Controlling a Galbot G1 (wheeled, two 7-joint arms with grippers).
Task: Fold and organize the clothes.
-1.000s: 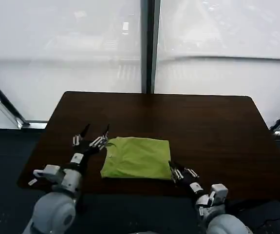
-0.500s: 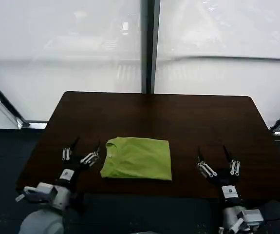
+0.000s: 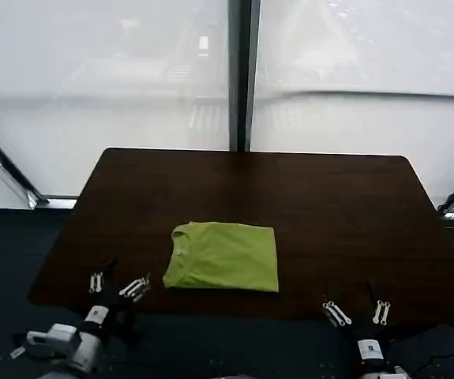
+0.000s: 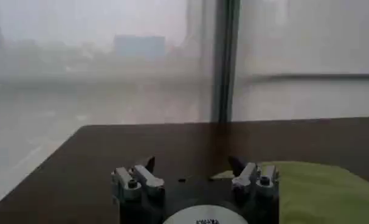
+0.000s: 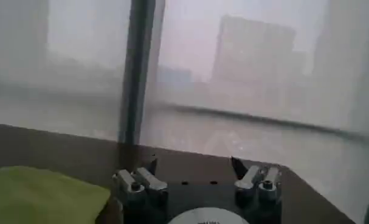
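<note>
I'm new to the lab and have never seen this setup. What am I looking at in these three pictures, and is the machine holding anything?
This is a two-armed robot. The wide picture comes from a camera on its head, looking down at a dark table by a window. On the table lies a lime-green T-shirt, folded into a neat rectangle.

The pronged claws at the table's near edge are its hands: the left gripper on the left, the right gripper on the right. Both are open and hold nothing; neither touches the shirt.

The other two pictures come from cameras on the wrists. Each looks out over its own claw, the left gripper and the right gripper, with the shirt's edge beside it.
</note>
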